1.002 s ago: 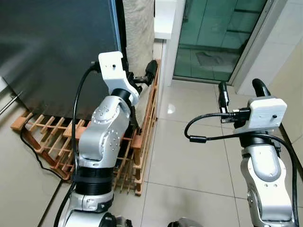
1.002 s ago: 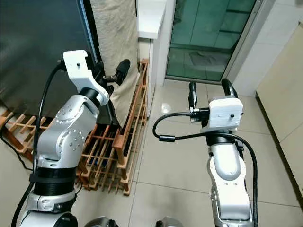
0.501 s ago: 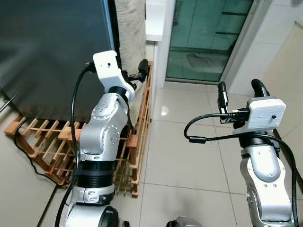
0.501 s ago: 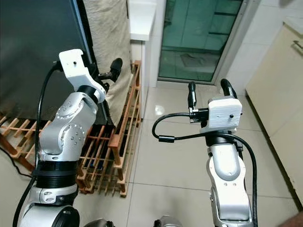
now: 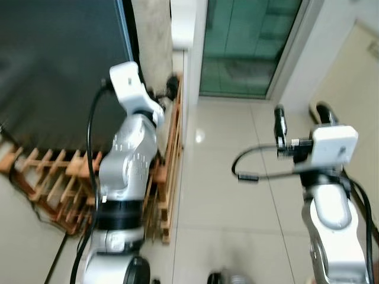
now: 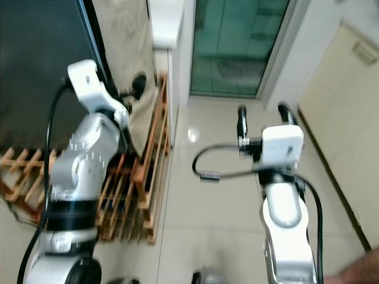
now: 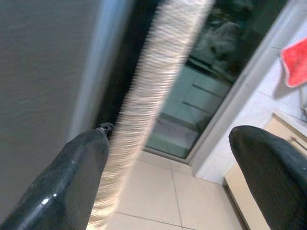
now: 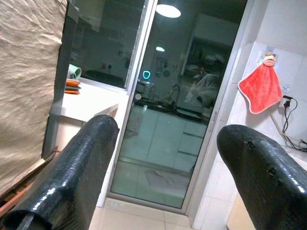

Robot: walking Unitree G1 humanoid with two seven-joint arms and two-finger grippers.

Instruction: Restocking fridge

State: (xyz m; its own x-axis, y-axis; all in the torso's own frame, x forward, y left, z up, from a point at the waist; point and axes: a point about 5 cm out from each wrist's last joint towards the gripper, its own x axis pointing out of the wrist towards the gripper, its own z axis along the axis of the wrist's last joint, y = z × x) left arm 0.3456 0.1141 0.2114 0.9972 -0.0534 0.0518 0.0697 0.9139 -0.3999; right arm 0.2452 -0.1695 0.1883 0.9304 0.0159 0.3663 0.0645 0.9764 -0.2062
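Note:
The dark fridge (image 5: 53,71) stands at the left with its door shut. A beige cloth (image 5: 151,41) hangs just beside its right edge. My left gripper (image 5: 169,83) is raised at that edge, next to the cloth. In the left wrist view its fingers (image 7: 72,182) stand wide apart and hold nothing, with the cloth (image 7: 153,86) just ahead of them. My right gripper (image 5: 299,115) is held up over the tiled floor at the right, open and holding nothing (image 8: 163,163).
A wooden slatted rack (image 5: 59,177) lies on the floor against the fridge base, close to my left arm. A green glass sliding door (image 5: 249,41) is ahead, a white counter (image 5: 183,23) beside it, a cream cabinet (image 6: 349,118) at the right. A red towel (image 8: 261,88) hangs on the wall.
The camera has turned to the right and the picture is now blurred. The left gripper stays by the cloth at the fridge's edge. The right arm keeps its pose.

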